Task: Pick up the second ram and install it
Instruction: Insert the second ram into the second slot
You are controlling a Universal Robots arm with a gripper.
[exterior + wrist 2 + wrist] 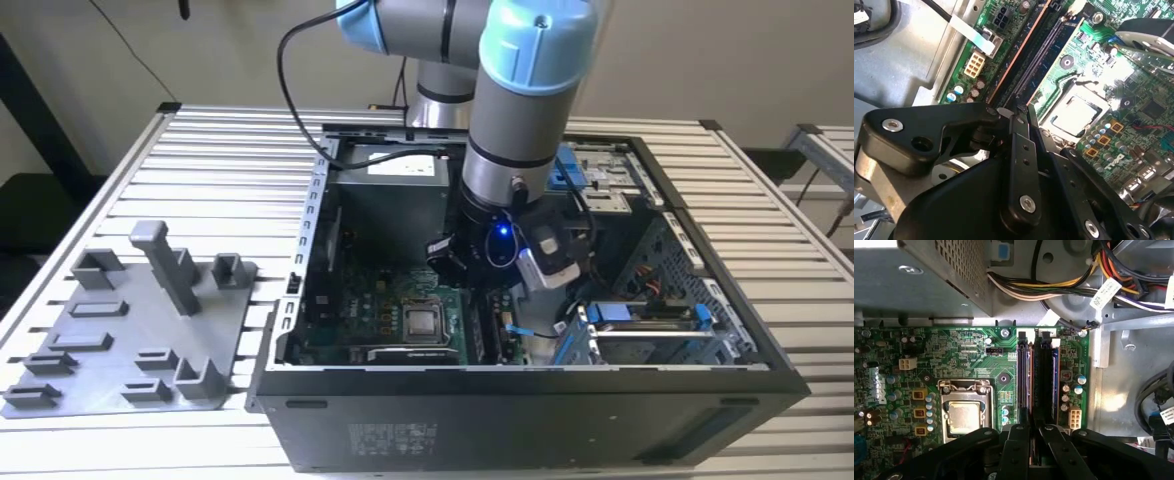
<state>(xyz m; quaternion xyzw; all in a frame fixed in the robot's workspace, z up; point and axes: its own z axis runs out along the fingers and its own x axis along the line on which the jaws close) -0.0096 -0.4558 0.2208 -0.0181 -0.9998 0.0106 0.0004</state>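
Note:
My gripper (497,300) reaches down inside the open computer case (534,405), over the memory slots beside the processor socket (964,415). In both wrist views the second ram (1036,380) (1036,57) shows edge-on as a long dark strip running straight in between the two black fingers. The gripper (1035,432) (1024,111) is shut on it with only a narrow gap. The stick stands upright in line with its slot on the green motherboard (969,355); how deep it sits is hidden. Another stick with a copper-coloured edge (1025,380) stands right next to it.
The grey power supply box (919,275) and a bundle of coloured cables (1064,287) lie beyond the slots. A drive cage with blue clips (654,335) fills the case at the exterior view's right. The grey plastic fixture (134,330) with upright posts sits on the slatted table outside.

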